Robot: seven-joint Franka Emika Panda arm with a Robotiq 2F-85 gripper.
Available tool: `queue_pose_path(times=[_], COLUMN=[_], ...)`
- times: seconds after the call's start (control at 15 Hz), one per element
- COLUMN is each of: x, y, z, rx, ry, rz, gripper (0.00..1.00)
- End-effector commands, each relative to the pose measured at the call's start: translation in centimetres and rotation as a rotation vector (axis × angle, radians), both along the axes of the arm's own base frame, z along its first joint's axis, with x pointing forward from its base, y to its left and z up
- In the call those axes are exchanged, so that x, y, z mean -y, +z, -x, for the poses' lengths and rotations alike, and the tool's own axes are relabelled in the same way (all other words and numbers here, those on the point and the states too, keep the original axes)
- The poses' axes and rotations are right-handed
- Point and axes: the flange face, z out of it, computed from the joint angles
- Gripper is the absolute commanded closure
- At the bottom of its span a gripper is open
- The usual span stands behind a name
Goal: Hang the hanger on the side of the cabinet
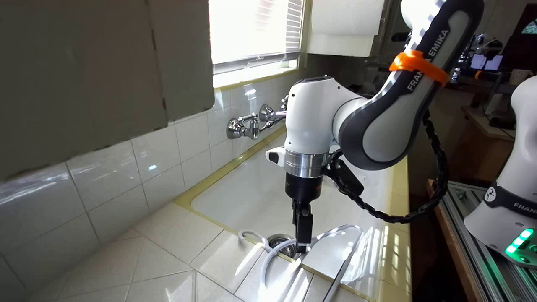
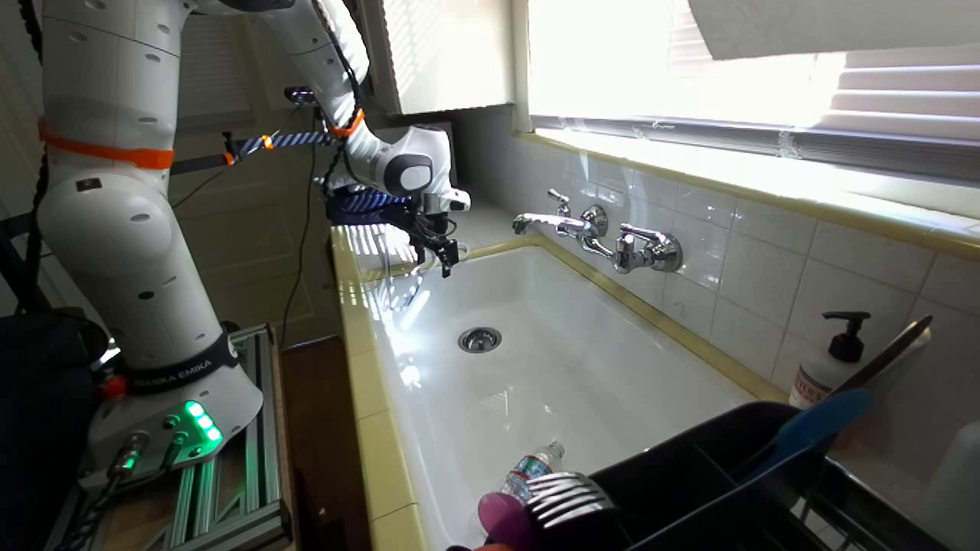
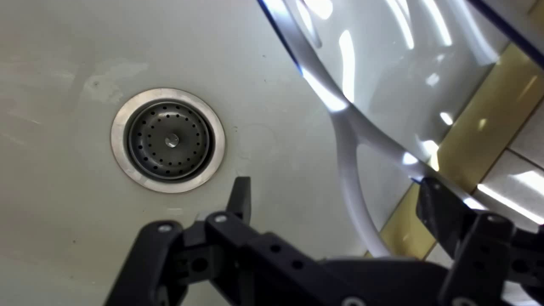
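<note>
Likely lining up the grasp — not yet carrying anything toward the grey, flat-panelled cabinet [image 1: 84,75] at left in an exterior view. Rightward, finding the white, curved, plastic-looking hanger [image 3: 350,125] lying across the yellow tiled sink edge [image 3: 480,123]; calling next for lowering and closing on its bar. Holding the black two-fingered gripper [image 3: 335,189] spread wide, clamping nothing — possibly touching one bar, hard to tell.

Arm [image 1: 310,113] is mostly white, dark grey trim [image 1: 350,130], orange straps [image 1: 413,62], twisty black cable [image 1: 394,218], plus green base lights [image 1: 519,240].
</note>
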Motion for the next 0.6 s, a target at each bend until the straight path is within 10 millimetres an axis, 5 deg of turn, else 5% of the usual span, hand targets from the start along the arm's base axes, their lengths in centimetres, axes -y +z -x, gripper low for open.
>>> queue_pose_path(times=[0.0, 0.53], x=[-0.2, -0.6], y=[-0.4, 0.6], z=[0.1, 0.1], rx=[0.012, 0.029], ry=[-0.016, -0.013], rz=[0.004, -0.008], gripper=[0.0, 0.0])
